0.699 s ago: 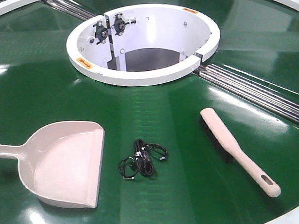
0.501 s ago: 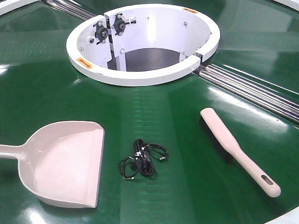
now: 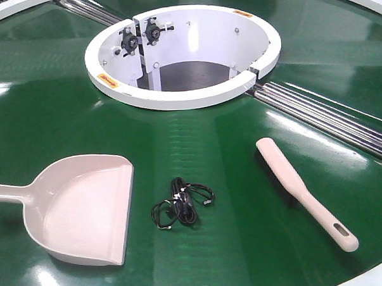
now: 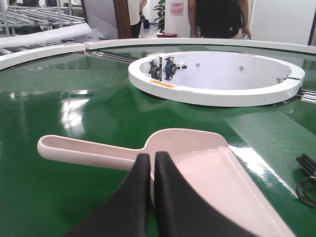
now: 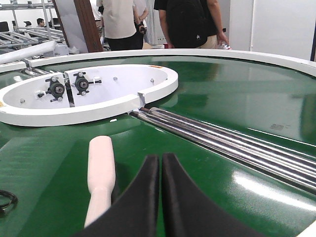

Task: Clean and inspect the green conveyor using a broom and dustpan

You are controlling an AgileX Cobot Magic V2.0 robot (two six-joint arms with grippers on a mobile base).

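Two tools are shown on the conveyor (image 3: 197, 139) in front view: dustpan (image 3: 86, 211) left, broom (image 3: 304, 192) right. Left wrist: left gripper (image 4: 152, 158) closed, empty, near the dustpan. Right wrist: right gripper (image 5: 160, 159) closed by the broom; pickup pending, opening required.

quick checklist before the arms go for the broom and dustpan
1. The dustpan lies free on the conveyor, with its lip facing the cable: ok.
2. The broom lies flat with nothing on its handle: ok.
3. The left gripper is open for the dustpan handle: not ok, it is shut and empty.
4. The right gripper is open for the broom: not ok, it is shut and empty.
5. The debris is located: ok, the cable lies between dustpan and broom.
6. The people beyond the far rim are at a safe distance: cannot tell.
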